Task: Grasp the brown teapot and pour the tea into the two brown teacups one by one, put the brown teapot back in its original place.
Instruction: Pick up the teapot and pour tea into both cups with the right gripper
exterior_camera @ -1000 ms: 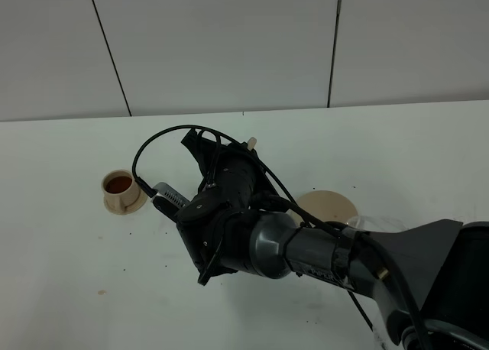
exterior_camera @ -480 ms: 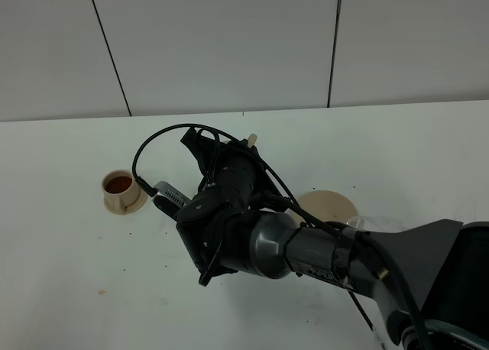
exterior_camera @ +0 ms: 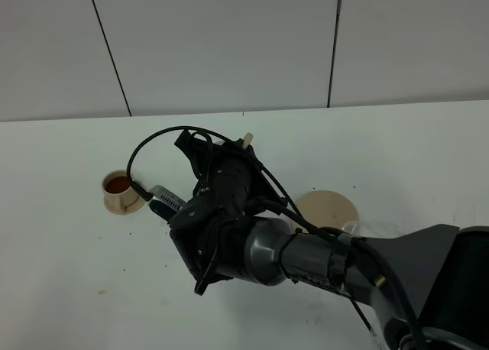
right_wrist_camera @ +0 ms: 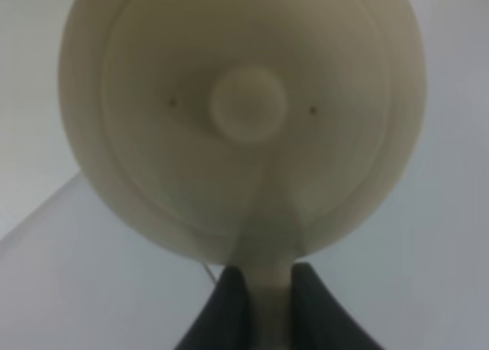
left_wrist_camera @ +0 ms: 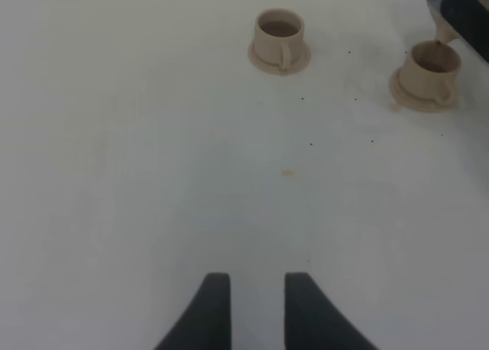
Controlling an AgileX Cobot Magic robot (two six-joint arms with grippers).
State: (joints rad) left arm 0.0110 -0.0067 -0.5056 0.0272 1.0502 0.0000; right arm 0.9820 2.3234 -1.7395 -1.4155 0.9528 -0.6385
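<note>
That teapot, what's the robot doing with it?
The right gripper is shut on the handle of the brown teapot, tipping its spout over one teacup. The other teacup already holds tea. The big saucer sits bare, and the left gripper hangs open above the table, holding nothing.

Right gripper (right_wrist_camera: 266, 281) closed, left gripper (left_wrist_camera: 250, 281) ajar
</note>
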